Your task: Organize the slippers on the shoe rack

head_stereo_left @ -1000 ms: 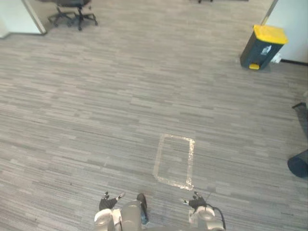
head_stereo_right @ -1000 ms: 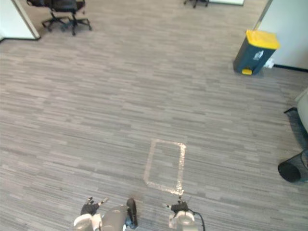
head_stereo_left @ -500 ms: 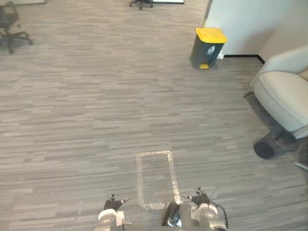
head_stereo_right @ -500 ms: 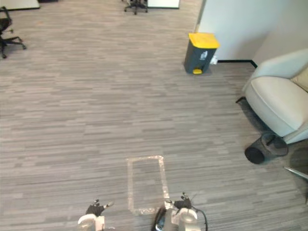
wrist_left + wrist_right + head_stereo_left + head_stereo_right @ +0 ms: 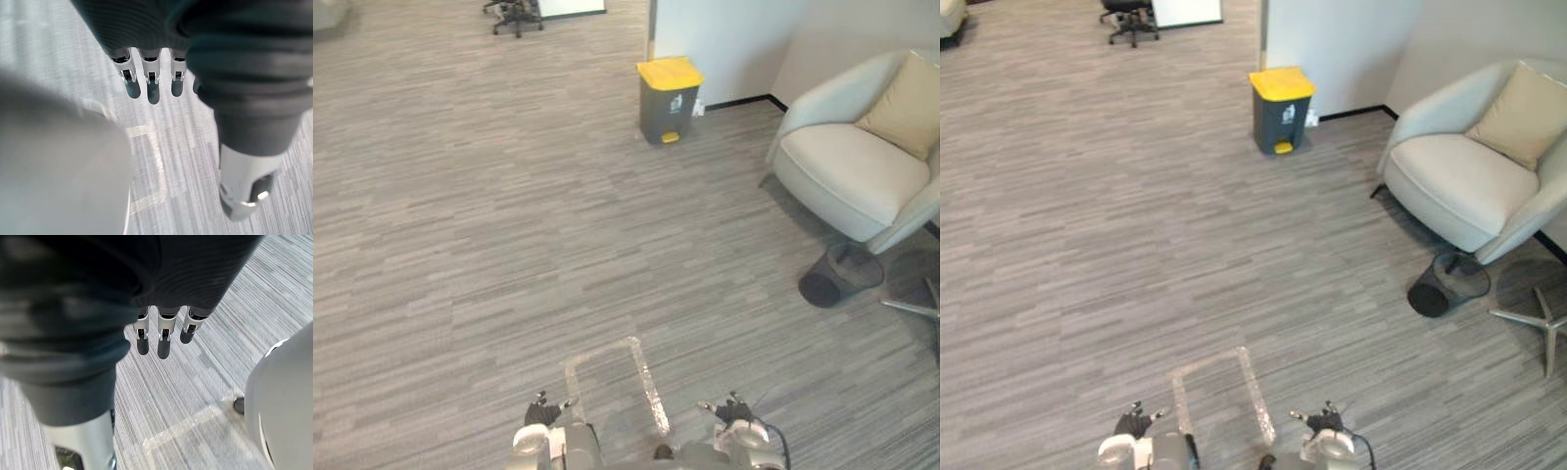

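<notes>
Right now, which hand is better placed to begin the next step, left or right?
Neither clearly. The left hand and the right hand both hang open and empty above the floor, one on each side of the taped rectangle. Probably the robot must walk on first.

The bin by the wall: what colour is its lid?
Yellow lid on a dark grey bin; right eye view.

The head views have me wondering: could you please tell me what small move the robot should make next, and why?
Probably turn to scan for the slippers and rack. The left hand and right hand hang open and empty, and in sight are floor, a taped rectangle, a bin, an armchair and a wire basket, none of them task things.
</notes>
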Tool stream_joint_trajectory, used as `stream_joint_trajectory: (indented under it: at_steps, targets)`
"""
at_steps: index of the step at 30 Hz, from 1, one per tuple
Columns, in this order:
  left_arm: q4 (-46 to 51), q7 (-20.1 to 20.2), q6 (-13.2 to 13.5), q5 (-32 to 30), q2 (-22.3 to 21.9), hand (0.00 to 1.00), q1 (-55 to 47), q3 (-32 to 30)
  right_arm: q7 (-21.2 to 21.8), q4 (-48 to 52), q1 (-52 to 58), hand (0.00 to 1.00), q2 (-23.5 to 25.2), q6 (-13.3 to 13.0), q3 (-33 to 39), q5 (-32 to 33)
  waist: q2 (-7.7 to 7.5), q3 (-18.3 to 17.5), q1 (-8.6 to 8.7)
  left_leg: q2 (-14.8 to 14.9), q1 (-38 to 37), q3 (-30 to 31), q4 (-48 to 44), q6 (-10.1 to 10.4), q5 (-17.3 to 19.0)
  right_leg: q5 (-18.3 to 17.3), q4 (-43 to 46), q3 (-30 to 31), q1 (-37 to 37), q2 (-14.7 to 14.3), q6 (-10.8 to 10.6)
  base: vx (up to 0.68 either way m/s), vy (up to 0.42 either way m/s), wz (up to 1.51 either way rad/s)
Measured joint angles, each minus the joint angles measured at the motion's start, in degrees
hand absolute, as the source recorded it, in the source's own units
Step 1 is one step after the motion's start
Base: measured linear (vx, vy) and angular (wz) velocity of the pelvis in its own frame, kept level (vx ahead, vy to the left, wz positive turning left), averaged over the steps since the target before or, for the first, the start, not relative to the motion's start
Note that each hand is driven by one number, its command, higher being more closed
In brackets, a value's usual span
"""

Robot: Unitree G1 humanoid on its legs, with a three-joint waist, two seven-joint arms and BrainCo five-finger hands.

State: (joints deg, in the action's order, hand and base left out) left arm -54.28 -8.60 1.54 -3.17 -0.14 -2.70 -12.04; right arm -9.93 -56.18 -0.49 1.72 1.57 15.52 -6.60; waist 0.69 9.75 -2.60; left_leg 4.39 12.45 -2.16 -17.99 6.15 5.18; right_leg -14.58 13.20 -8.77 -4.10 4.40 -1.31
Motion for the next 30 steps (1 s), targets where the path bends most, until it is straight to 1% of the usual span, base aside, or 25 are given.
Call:
stream_joint_trajectory:
  at_steps: [1, 2, 3, 4, 5, 6, 8, 9, 10, 11, 12, 14, 15, 17, 19, 20, 21, 22, 23, 24, 25, 26, 28, 29, 30]
  targets:
    - [-0.96, 0.01, 0.32, -0.04, 0.84, 0.0, 0.37, 0.09, 0.08, -1.36, -0.18, 0.0, 0.37, 0.11, 0.01, -0.03, -1.21, -0.88, -0.02, -1.24, -0.69, -2.5, 1.21, -2.09, 0.61, 1.24, -2.67, 2.04, -0.24, 1.4, -1.65, 0.24, 0.237, -0.79]
    - [-1.09, 0.11, 0.37, 0.07, 1.17, 0.0, 0.8, -0.44, 0.16, -1.38, -0.2, 0.0, 1.43, 0.1, 0.05, -0.14, -2.21, -0.98, -0.83, -1.19, -0.51, -5.36, 0.01, -3.61, 1.66, 3.2, -4.71, 3.4, -0.5, 2.31, -2.69, 0.3, 0.292, -0.85]
    - [-1.02, 0.1, 0.32, -0.05, 1.23, 0.0, 0.87, -0.56, 0.2, -1.4, -0.16, 0.0, 1.77, 0.17, 0.06, -0.19, -2.47, -1.05, -1.02, -1.03, -0.6, -6.7, -0.42, -4.01, 1.95, 3.7, -5.1, 3.78, -0.69, 2.66, -2.91, 0.26, 0.264, -1.0]
    - [-1.27, 0.07, 0.28, -0.09, 1.58, 0.0, 0.98, -0.5, 0.44, -1.56, -0.06, 0.0, 1.96, 0.27, 0.03, -0.21, -2.69, -1.13, -0.76, -0.99, -1.88, -9.53, -1.12, -5.49, 3.1, 4.97, -5.08, 4.24, -0.68, 3.3, -3.37, 0.27, 0.298, -1.06]
    - [-2.15, 0.06, 0.21, -0.09, 1.72, 0.0, 1.18, -0.52, 0.38, -1.29, -0.06, 0.0, 1.81, 0.18, 0.15, -0.23, -2.55, -1.13, -0.47, -0.87, -3.68, -12.29, -0.92, -6.31, 3.62, 5.9, -3.3, 4.08, 0.51, 3.91, -3.64, 0.24, 0.284, -1.18]
    - [-2.74, 0.06, 0.15, -0.14, 1.71, 0.0, 1.47, -0.51, 0.39, -1.16, -0.06, 0.0, 1.72, 0.17, 0.15, -0.23, -2.35, -1.0, -0.47, -0.57, -4.73, -13.91, -0.79, -6.6, 3.8, 6.38, -1.76, 3.92, 1.39, 4.17, -3.16, 0.12, 0.214, -1.38]
    - [-3.81, 0.07, 0.04, -0.09, 1.75, 0.0, 1.63, -0.41, 0.57, -1.19, -0.93, 0.0, 1.76, 0.1, -0.04, -0.23, -1.68, -0.77, -0.72, 0.9, -7.46, -19.69, -0.6, -7.28, 4.2, 7.65, 6.05, 1.09, 6.1, 5.57, -2.86, 0.05, 0.17, -1.49]
    - [-3.95, 0.08, -0.04, -0.11, 1.95, 0.0, 1.49, -0.04, 0.72, -1.32, -1.32, 0.0, 1.79, 0.12, -0.12, -0.23, -1.73, -0.78, -0.58, 1.04, -8.58, -21.57, -0.33, -7.3, 4.21, 7.79, 8.85, -2.27, 7.49, 6.64, -2.63, 0.01, 0.142, -1.29]
    - [-4.85, 0.12, -0.1, -0.11, 2.56, 0.0, 1.43, 0.85, 0.88, -1.34, -1.42, 0.0, 1.74, 0.03, -0.24, -0.23, -1.65, -0.78, -0.02, 1.03, -9.62, -22.42, -0.03, -7.3, 4.21, 8.07, 9.56, -7.7, 8.35, 7.58, -2.19, 0.0, 0.114, -0.9]
    - [-4.96, 0.13, -0.11, -0.1, 2.76, 0.0, 1.41, 1.21, 0.9, -1.43, -1.41, 0.0, 1.71, 0.02, -0.39, -0.24, -1.72, -0.84, 0.24, 1.01, -9.88, -22.63, 0.0, -7.3, 4.21, 8.35, 9.05, -9.74, 8.3, 7.68, -1.78, 0.01, 0.031, -1.02]
    - [-4.94, 0.1, -0.08, 0.0, 3.49, 0.0, 1.33, 1.92, 0.96, -2.56, -1.39, 0.0, 1.4, -0.05, -1.18, -0.24, -2.29, -1.39, 0.25, 0.72, -10.38, -22.18, 0.9, -7.23, 4.16, 8.81, 5.27, -12.99, 8.05, 7.07, -1.57, 0.02, -0.062, -0.97]
    - [-4.93, 0.12, -0.02, -0.02, 3.85, 0.0, 1.4, 2.01, 1.06, -4.32, -2.14, 0.0, 0.73, -0.03, -2.79, -0.28, -3.0, -2.02, -0.53, -0.08, -10.4, -20.64, 3.16, -7.14, 4.12, 8.86, -0.9, -12.98, 7.79, 5.73, -1.59, 0.0, -0.135, -1.13]
    - [-5.25, 0.11, -0.16, -0.03, 3.84, 0.0, 1.64, 2.08, 1.03, -4.85, -2.64, 0.0, -0.06, -0.04, -2.82, -0.28, -2.66, -1.75, -0.22, 0.03, -10.54, -19.86, 4.08, -6.66, 3.93, 10.3, -3.64, -12.72, 7.3, 4.74, -1.74, -0.05, -0.112, -0.79]
    - [-5.97, 0.17, -0.2, -0.05, 3.49, 0.0, 1.72, 3.21, 0.92, -5.55, -2.51, 0.0, -2.02, 0.01, -2.52, -0.3, -1.49, -1.18, 1.41, -0.12, -10.65, -17.91, 4.97, -5.22, 3.01, 12.14, -5.86, -11.41, 7.01, 3.67, -1.07, -0.06, -0.09, -0.46]
    - [-6.05, 0.19, -0.29, -0.12, 3.51, 0.0, 1.54, 4.1, 0.94, -5.59, -1.5, 0.0, -3.04, -0.02, -1.84, 0.16, -1.06, -1.14, 2.07, 0.29, -11.18, -17.05, 4.97, -5.09, 2.94, 12.54, -6.79, -11.42, 6.07, 2.98, -0.68, -0.07, -0.084, -0.13]
    - [-5.98, 0.18, -0.19, -0.14, 3.51, 0.0, 1.32, 4.13, 0.81, -5.5, -0.62, 0.0, -3.35, -0.13, -1.2, -0.1, -0.83, -1.27, 2.07, 1.17, -11.56, -16.83, 4.46, -3.97, 3.71, 12.64, -7.92, -11.16, 5.49, 2.23, -0.49, -0.08, -0.084, -0.03]
    - [-5.97, 0.2, -0.22, -0.18, 3.48, 0.0, 1.32, 4.14, 0.8, -5.5, -0.59, 0.0, -3.47, -0.13, -1.1, -0.07, -0.7, -1.31, 2.07, 1.54, -11.56, -16.65, 4.19, -3.62, 4.12, 12.53, -8.17, -11.1, 5.49, 1.91, -0.48, -0.09, -0.136, -0.11]
    - [-5.53, 0.38, -0.2, -0.13, 3.15, 0.0, 1.33, 3.89, 0.78, -5.53, -0.48, 0.0, -3.9, -0.1, -0.83, -0.08, -0.1, -1.02, 2.05, 4.14, -10.81, -16.18, 0.19, -1.9, 7.08, 12.09, -9.11, -10.23, 4.42, 0.15, -0.37, -0.11, -0.128, -0.34]
    - [-4.36, 0.47, -0.18, -0.13, 2.54, 0.0, 1.23, 2.5, 0.78, -5.28, -0.06, 0.0, -3.8, -0.12, -0.52, -0.04, 0.47, -0.74, 0.7, 6.3, -9.29, -16.07, -5.91, -0.68, 8.5, 12.09, -9.55, -8.89, 3.85, -1.34, -0.34, -0.09, -0.111, -0.5]
    - [-3.79, 0.52, -0.19, -0.13, 2.23, 0.0, 1.23, 1.76, 0.68, -5.14, 0.18, 0.0, -3.83, -0.14, -0.48, -0.02, 0.58, -0.73, 0.1, 7.08, -8.25, -15.89, -9.11, -0.45, 8.66, 12.18, -9.52, -8.21, 3.87, -1.83, -0.19, -0.12, -0.033, -0.81]
    - [-2.65, 0.48, -0.18, -0.15, 1.4, 0.0, 1.1, 0.77, 0.35, -3.72, 1.14, 0.0, -3.87, -0.06, -0.48, 0.06, 1.17, -0.55, -0.46, 8.54, -4.84, -13.43, -16.91, -1.18, 8.15, 12.42, -9.6, -6.11, 3.96, -2.84, 0.16, -0.08, 0.002, -0.71]
    - [-2.5, 0.45, -0.17, -0.14, 1.21, 0.0, 1.0, 0.63, 0.2, -2.91, 1.62, 0.0, -3.81, -0.16, -0.27, 0.48, 1.55, -0.41, -0.56, 8.41, -3.77, -11.63, -18.46, -1.46, 7.94, 12.48, -9.61, -5.18, 4.14, -3.01, 0.22, -0.09, 0.04, -0.76]
    - [-2.65, 0.34, -0.3, -0.13, 0.86, 0.0, 0.68, 0.62, 0.03, -1.97, 1.71, 0.0, -3.8, -0.05, 0.0, 0.48, 1.64, -0.64, -0.54, 6.73, -4.98, -8.02, -14.35, -1.66, 9.32, 13.02, -9.84, -2.37, 5.22, -3.01, 0.13, 0.0, 0.074, -0.67]
    - [-2.63, 0.24, -0.31, -0.13, 0.16, 0.0, 0.31, 0.6, -0.01, -1.04, 2.32, 0.0, -3.98, -0.06, 0.03, 0.49, 2.84, -1.41, -0.53, 5.38, -8.11, -5.48, -6.16, -0.89, 11.91, 14.7, -11.12, -1.35, 6.37, -3.83, -0.35, 0.01, 0.066, -0.63]
    - [-2.87, 0.22, -0.35, -0.11, -0.23, 0.0, 0.48, 0.56, -0.03, -1.04, 2.27, 0.0, -4.0, -0.1, 0.15, 0.47, 2.79, -1.12, -0.46, 4.57, -9.3, -5.42, -3.83, -1.16, 12.41, 16.04, -12.03, -0.86, 6.56, -3.94, -0.62, -0.01, 0.064, -0.56]
